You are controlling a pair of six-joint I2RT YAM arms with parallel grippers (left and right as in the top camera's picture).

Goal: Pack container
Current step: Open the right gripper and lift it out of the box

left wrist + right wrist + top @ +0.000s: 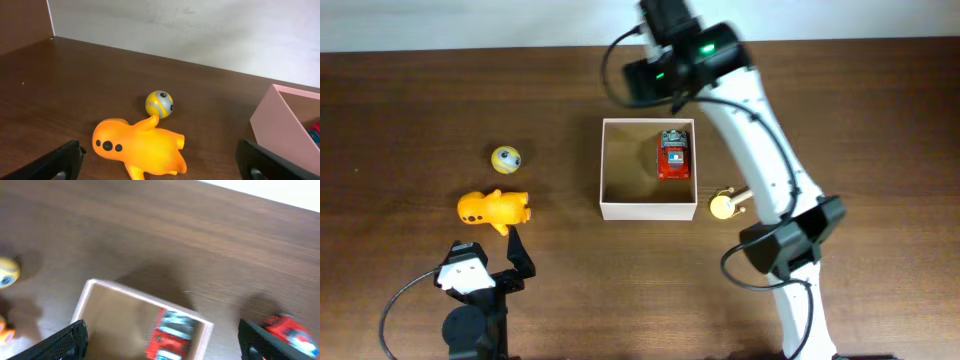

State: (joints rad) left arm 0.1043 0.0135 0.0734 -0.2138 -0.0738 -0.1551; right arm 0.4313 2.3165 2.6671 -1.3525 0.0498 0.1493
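The container (649,207), a white-walled square box with a tan inside, sits mid-table. A red toy car (674,155) lies inside it by the right wall. High above the box, my right gripper (165,347) is open and empty, and the car (170,335) shows blurred between its fingers. My left gripper (160,172) hangs open near the front left, just in front of an orange animal toy (140,147) that lies on its side. Beyond that toy rests a yellow-and-grey ball (159,103). The container's wall (277,117) shows at the right of the left wrist view.
A small yellow toy with a stick (724,205) lies just right of the container's front corner. A second red toy (290,327) sits on the table right of the box, hidden by my right arm (770,170) in the overhead view.
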